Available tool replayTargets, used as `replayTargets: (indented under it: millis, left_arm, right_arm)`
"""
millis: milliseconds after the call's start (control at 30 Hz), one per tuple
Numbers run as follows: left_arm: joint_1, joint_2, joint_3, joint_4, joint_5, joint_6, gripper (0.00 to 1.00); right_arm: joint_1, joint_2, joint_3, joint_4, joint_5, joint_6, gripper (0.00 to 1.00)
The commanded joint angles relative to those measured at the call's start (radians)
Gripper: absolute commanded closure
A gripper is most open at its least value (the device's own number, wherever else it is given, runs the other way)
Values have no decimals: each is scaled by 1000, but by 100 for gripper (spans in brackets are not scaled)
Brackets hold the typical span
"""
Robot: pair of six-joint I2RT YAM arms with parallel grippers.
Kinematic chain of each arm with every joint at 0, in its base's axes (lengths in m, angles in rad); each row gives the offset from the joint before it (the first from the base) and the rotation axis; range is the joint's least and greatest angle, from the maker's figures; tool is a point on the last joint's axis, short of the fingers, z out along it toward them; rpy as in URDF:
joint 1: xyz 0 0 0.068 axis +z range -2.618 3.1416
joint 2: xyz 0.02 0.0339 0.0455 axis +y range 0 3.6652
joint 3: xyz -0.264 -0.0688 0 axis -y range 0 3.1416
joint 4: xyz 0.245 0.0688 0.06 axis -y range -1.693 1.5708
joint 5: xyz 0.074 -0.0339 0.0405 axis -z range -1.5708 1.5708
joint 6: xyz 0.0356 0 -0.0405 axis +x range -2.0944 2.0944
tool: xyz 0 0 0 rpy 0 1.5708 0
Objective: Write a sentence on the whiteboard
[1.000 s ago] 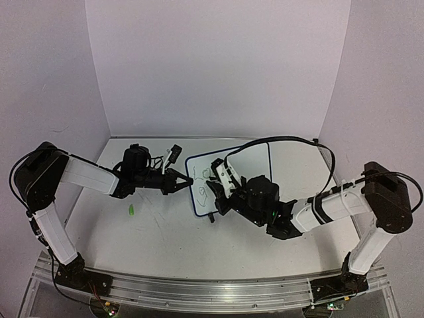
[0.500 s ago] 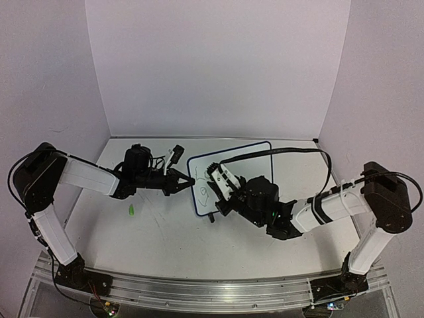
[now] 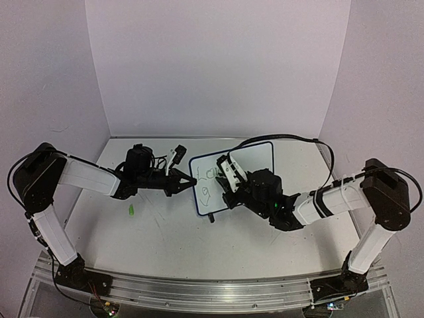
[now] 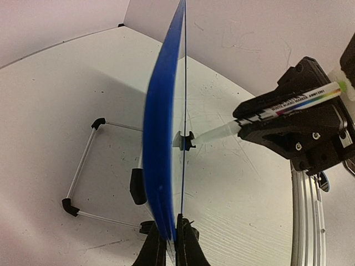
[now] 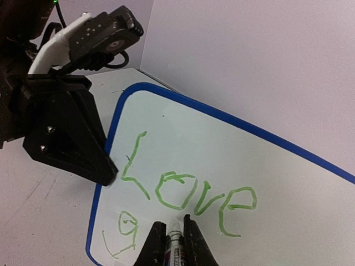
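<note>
Top external view: the small, glossy white whiteboard (image 3: 258,157) with its thin blue rim stands upright near the middle of the pale table (image 3: 165,232), between my two arms. My left gripper (image 3: 188,180) is clamped on the board's left edge. My right gripper (image 3: 230,188) sits in front of its face, and the thin green handwritten sentence (image 3: 209,174) shows on the left part.

Left wrist view: the board is edge-on, its rim pinched between my left fingers (image 4: 155,249) at the bottom of the picture. A thin wire stand (image 4: 83,166) with black tips reaches over the table on the side away from the writing. The white-barrelled marker (image 4: 288,105) comes in from the right, and its pale tip meets the writing face.

Right wrist view: my right fingers (image 5: 157,244) are closed on the marker, its tip just under "Love". Below and to the left, one looped letter starts a second line, which I judge barely begun. To do it well, I should press lightly so the board does not tip back and let the left clamp take the push. Each stroke should start to the right of the loop and run level, leaving room before the right rim.
</note>
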Motion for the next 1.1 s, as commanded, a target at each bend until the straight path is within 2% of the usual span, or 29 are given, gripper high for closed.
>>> replayTargets:
  millis: [0, 433, 633, 1067]
  left_arm:
    - [8, -25, 27, -52, -94, 91, 100]
    - [7, 4, 57, -73, -66, 79, 100]
    - [9, 13, 59, -80, -67, 83, 100]
    - [9, 13, 61, -90, -69, 91, 100]
  right_arm:
    - [-26, -15, -2, 13, -57, 56, 100]
    - [-26, 64, 104, -70, -106, 31, 100]
    - [-20, 55, 83, -55, -110, 23, 100]
    - [-7, 64, 57, -32, 1, 17, 100]
